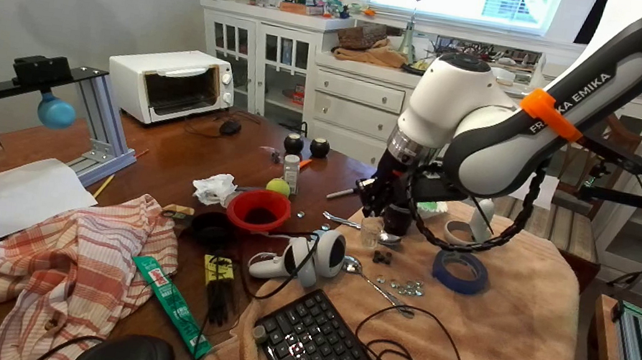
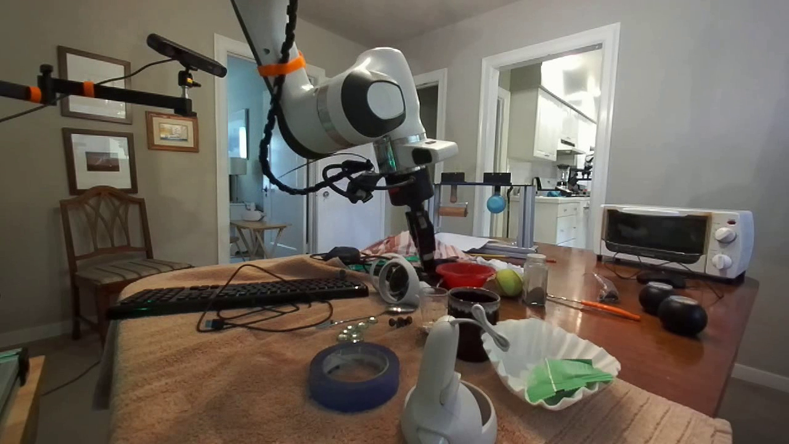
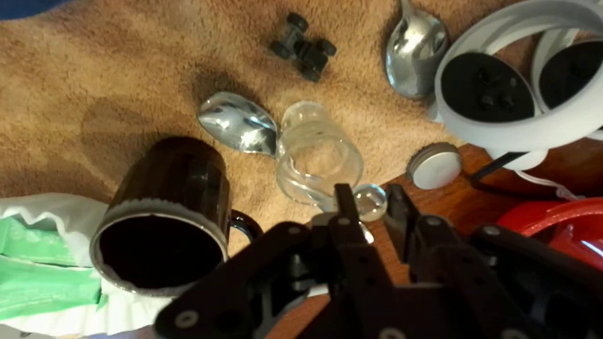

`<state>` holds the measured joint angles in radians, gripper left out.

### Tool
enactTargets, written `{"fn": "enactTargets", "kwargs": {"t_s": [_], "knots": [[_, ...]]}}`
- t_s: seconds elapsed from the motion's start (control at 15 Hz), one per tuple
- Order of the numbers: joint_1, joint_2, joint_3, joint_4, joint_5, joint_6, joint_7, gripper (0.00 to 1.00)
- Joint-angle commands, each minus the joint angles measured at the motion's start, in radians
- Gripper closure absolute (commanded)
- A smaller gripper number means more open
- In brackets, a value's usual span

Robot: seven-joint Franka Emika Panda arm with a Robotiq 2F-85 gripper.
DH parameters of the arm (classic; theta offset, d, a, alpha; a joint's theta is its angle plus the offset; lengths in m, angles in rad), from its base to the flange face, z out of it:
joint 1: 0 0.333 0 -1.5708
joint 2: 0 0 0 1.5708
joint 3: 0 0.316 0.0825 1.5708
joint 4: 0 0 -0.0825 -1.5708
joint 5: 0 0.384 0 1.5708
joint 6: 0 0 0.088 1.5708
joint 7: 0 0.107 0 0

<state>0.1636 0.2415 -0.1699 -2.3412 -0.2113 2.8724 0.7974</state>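
So we've got the gripper (image 3: 370, 194) pinched narrow on a clear glass bead (image 3: 370, 204), right near a little jar (image 3: 318, 162) toward the far edge of the tabletop (image 1: 174, 153) in an exterior view. We spot a dark mug (image 3: 183, 172) nearby (handle poking toward the gripper).

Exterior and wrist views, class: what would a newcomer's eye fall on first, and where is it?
Probably the large white arm, hanging over the cluttered table in both exterior views. Next, perhaps, the red bowl beside the yellow-green ball. In the wrist view, a clear bead appears pinched between the fingertips of the claw.
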Motion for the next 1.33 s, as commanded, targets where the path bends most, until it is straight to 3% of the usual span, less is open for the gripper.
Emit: {"fn": "enactTargets", "kwargs": {"t_s": [0.0,0.27,0.33,0.47,0.67,0.87,1.07,1.2,1.27], "knots": [[0.012,0.032,-0.037,0.017,-0.042,0.040,0.000,0.95],[0.014,0.049,-0.049,0.023,-0.035,0.041,-0.009,0.95],[0.009,0.053,-0.042,0.022,-0.022,0.046,-0.020,0.53],[0.007,0.065,-0.038,0.025,-0.009,0.066,-0.030,0.47],[0.004,0.055,-0.031,0.014,0.020,0.068,-0.055,0.23],[-0.005,-0.018,-0.009,-0.012,0.070,-0.094,-0.073,0.02],[-0.010,-0.105,0.002,-0.015,0.111,-0.329,-0.072,0.00],[-0.049,-0.150,0.046,-0.003,0.142,-0.470,-0.111,0.00],[-0.062,-0.164,0.064,-0.007,0.168,-0.489,-0.149,0.00]]}}
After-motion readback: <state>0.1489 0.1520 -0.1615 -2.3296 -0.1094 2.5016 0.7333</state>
